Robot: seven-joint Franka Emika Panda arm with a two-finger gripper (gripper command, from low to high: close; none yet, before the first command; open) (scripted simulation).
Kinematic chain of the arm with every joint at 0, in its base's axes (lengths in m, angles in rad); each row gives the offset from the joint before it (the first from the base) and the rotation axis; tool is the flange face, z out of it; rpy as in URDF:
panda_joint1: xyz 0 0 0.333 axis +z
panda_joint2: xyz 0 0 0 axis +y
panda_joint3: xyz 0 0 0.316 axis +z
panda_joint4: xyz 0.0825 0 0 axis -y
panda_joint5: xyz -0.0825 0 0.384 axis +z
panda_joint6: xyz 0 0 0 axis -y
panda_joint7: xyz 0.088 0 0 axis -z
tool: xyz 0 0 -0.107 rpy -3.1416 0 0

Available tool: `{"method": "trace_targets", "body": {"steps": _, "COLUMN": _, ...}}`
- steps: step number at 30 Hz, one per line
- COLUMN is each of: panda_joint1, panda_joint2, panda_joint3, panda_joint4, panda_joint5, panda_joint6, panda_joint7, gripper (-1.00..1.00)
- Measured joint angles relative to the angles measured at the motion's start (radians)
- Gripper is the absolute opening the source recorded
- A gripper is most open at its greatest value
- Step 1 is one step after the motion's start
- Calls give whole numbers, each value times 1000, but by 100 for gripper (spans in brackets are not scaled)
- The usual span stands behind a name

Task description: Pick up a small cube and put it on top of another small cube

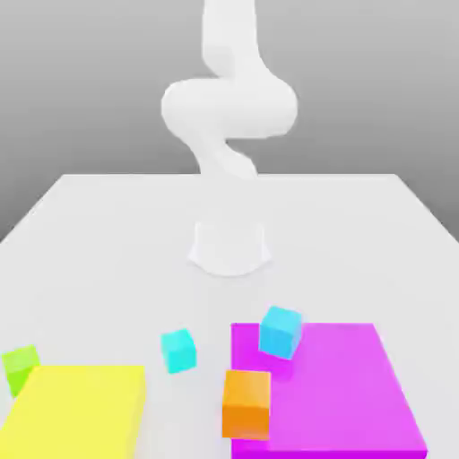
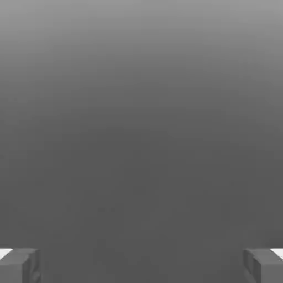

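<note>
On the table [image 1: 229, 305]: four cubes, two slabs, one arm [image 1: 229, 108].

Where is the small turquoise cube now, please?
In the exterior view, the turquoise cube is on the table, left of centre, between the yellow block on its left and the magenta block on its right.

No readable text, label, brand, number or sign is showing on anything.
</note>
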Motion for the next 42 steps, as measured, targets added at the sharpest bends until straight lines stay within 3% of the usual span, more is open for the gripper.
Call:
{"method": "trace_targets", "body": {"steps": 13, "panda_joint1": -184, "panda_joint2": 436, "panda_joint3": 54, "panda_joint4": -381, "panda_joint5": 73, "panda_joint6": 350, "panda_joint7": 481, "gripper": 0}}
{"method": "trace_targets", "body": {"steps": 18, "panda_joint1": -260, "panda_joint2": 651, "panda_joint3": 58, "panda_joint4": -552, "panda_joint5": 15, "panda_joint6": 520, "panda_joint7": 771, "gripper": 0}}
{"method": "trace_targets", "body": {"steps": 26, "panda_joint1": -241, "panda_joint2": 946, "panda_joint3": 11, "panda_joint4": -537, "panda_joint5": -34, "panda_joint6": 759, "panda_joint7": 852, "gripper": 0}}
{"method": "trace_targets", "body": {"steps": 27, "panda_joint1": -235, "panda_joint2": 980, "panda_joint3": 7, "panda_joint4": -531, "panda_joint5": -31, "panda_joint6": 787, "panda_joint7": 851, "gripper": -100}}
{"method": "trace_targets", "body": {"steps": 34, "panda_joint1": -232, "panda_joint2": 989, "panda_joint3": 4, "panda_joint4": -530, "panda_joint5": -34, "panda_joint6": 795, "panda_joint7": 854, "gripper": -100}}
{"method": "trace_targets", "body": {"steps": 42, "panda_joint1": -244, "panda_joint2": 729, "panda_joint3": 22, "panda_joint4": -579, "panda_joint5": -16, "panda_joint6": 584, "panda_joint7": 842, "gripper": -100}}
